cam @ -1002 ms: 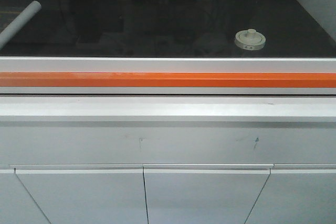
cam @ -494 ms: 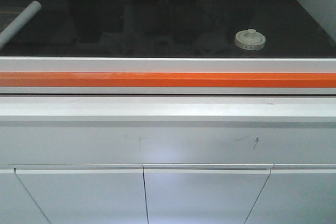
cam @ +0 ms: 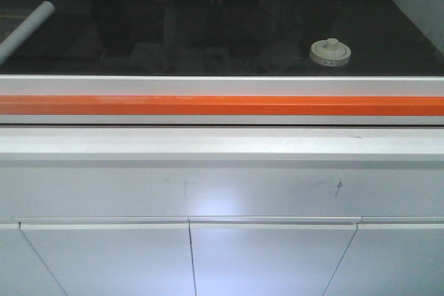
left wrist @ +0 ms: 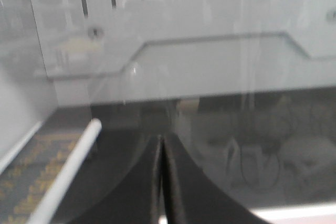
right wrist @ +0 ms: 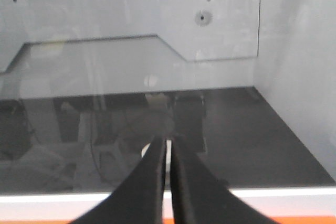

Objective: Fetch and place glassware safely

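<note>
The glassware, a squat jar with a cream-white knobbed lid [cam: 330, 53], stands at the right of the black work surface [cam: 208, 25]. No arm shows in the front view. In the right wrist view my right gripper [right wrist: 168, 143] is shut and empty. A sliver of the jar's lid [right wrist: 145, 151] peeks out just beyond its black fingers [right wrist: 152, 182], apart from them. In the left wrist view my left gripper [left wrist: 161, 140] is shut on nothing, and no jar shows there.
A long white tube [cam: 24, 30] lies at the surface's far left [left wrist: 68, 174]. An orange band [cam: 222, 105] and a white ledge [cam: 222, 143] run along the front, with cabinet doors [cam: 270, 261] below. A slotted rear panel [right wrist: 131, 14] and a right side wall [right wrist: 304, 77] enclose the space.
Faint reflections over the black surface shift a little. The jar and the tube stay where they were.
</note>
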Motion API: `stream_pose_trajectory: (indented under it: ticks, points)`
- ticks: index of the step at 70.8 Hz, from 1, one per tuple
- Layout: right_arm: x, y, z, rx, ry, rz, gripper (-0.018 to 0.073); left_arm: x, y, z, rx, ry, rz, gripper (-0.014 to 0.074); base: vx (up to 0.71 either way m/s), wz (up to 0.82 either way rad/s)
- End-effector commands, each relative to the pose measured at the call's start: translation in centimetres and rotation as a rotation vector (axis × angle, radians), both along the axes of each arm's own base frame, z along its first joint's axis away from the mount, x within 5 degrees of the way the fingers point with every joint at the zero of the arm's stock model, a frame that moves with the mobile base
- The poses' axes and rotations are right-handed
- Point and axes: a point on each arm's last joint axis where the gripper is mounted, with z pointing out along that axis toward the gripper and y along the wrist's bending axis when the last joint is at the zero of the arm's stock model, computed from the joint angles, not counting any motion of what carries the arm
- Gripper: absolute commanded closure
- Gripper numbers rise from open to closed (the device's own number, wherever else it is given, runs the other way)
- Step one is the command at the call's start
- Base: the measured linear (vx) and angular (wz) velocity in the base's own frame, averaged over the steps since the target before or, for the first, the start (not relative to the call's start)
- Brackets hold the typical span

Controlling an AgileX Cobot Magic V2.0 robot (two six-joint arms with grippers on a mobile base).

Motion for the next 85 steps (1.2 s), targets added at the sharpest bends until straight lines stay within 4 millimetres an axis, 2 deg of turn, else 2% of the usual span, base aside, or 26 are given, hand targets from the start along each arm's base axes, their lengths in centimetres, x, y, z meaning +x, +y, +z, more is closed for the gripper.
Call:
stream_pose_trajectory:
  ticks: [1, 9, 16, 24, 31, 39, 67, 85]
  points:
    - [0.0, 0.0, 1.2, -0.022, -0.085, 0.000, 0.0563, -0.3, 0.0, -0.3, -0.013, -0.096, 0.001, 0.0603, 0.00, 0.00]
    - [0.0, 0.0, -0.4, -0.029, -0.139, 0.000, 0.0563, -0.5, 0.0, -3.5, -0.051, -0.087, 0.004, 0.0603, 0.00, 0.00]
    - [-0.1, 0.0, -2.9, -0.037, -0.158, 0.001, 0.0563, -1.0, 0.0, -5.9, -0.080, -0.098, 0.003, 0.0603, 0.00, 0.00]
    - [-0.1, 0.0, -6.5, -0.036, -0.141, 0.003, 0.0560, -1.7, -0.2, -7.7, -0.033, -0.149, -0.019, 0.0603, 0.00, 0.00]
    - [0.0, 0.1, -8.8, -0.044, -0.134, 0.009, 0.0560, -2.3, -0.5, -8.9, 0.012, -0.172, -0.056, 0.0603, 0.00, 0.00]
    - [0.4, 0.5, -10.9, -0.087, -0.106, 0.044, 0.0560, -2.1, -0.6, -10.4, -0.013, -0.129, -0.062, 0.0603, 0.00, 0.00]
    - [4.1, 1.0, -14.6, -0.088, -0.113, 0.098, 0.0560, 0.7, -0.7, -13.0, -0.041, -0.104, -0.074, 0.0603, 0.00, 0.00]
    - [6.0, 1.0, -17.1, -0.070, -0.100, 0.099, 0.0560, 1.5, -0.8, -13.8, -0.046, -0.116, -0.079, 0.0603, 0.00, 0.00]
